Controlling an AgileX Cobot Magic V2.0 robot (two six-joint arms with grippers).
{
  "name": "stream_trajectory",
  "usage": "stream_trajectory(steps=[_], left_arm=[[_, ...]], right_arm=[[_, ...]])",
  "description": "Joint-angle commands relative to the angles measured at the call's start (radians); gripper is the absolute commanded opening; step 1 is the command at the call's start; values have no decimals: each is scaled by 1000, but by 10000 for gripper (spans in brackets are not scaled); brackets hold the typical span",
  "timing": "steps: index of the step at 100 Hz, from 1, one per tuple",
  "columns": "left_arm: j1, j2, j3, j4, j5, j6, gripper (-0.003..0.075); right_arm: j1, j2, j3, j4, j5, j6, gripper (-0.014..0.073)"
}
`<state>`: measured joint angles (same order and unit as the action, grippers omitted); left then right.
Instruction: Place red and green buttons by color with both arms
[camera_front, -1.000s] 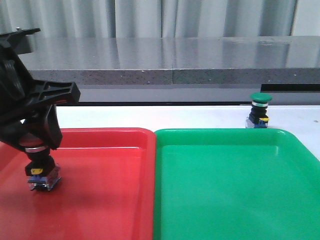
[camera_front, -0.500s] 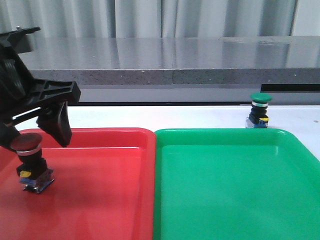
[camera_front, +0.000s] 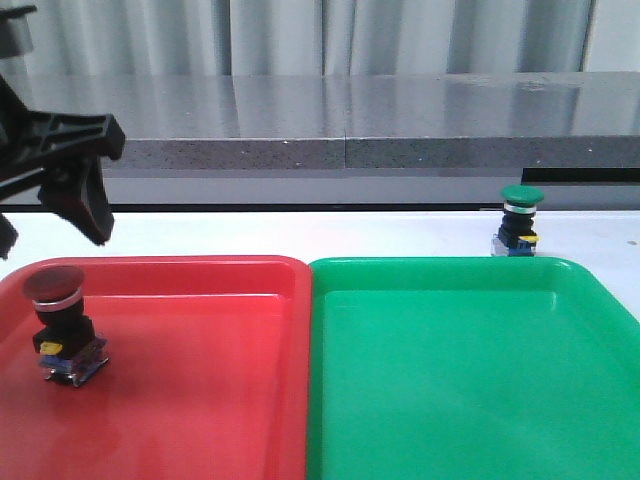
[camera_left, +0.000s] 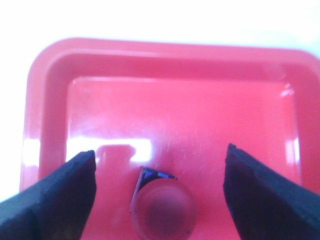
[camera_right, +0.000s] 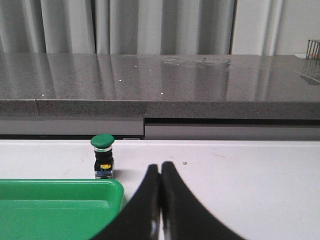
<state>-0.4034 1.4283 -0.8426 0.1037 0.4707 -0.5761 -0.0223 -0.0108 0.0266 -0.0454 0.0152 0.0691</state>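
Observation:
The red button (camera_front: 60, 325) stands upright in the red tray (camera_front: 200, 380) near its left side. It shows from above in the left wrist view (camera_left: 162, 210). My left gripper (camera_front: 50, 225) is open and empty, raised above the button; its fingers (camera_left: 55, 195) stand wide on either side. The green button (camera_front: 519, 221) stands on the white table behind the green tray (camera_front: 460, 380), and shows in the right wrist view (camera_right: 102, 156). My right gripper (camera_right: 160, 172) is shut and empty, over the table beside the green tray's corner (camera_right: 60, 205).
A grey stone ledge (camera_front: 340, 120) runs along the back of the white table (camera_front: 400, 235). The two trays sit side by side, touching, at the front. Curtains hang behind the ledge.
My left gripper let go of the red button in the red tray, opened, and rose up and to the left. The button stayed standing. The green button has not moved.

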Motion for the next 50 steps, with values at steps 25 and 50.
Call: stream_trajectory(steps=[25, 50], left_arm=[[73, -256, -14, 40, -61, -3, 137], [100, -445, 63, 102, -78, -3, -20]], right_arm=[[-4, -22, -18, -4, -79, -1, -64], [-4, -22, -18, -4, -79, -1, -64]])
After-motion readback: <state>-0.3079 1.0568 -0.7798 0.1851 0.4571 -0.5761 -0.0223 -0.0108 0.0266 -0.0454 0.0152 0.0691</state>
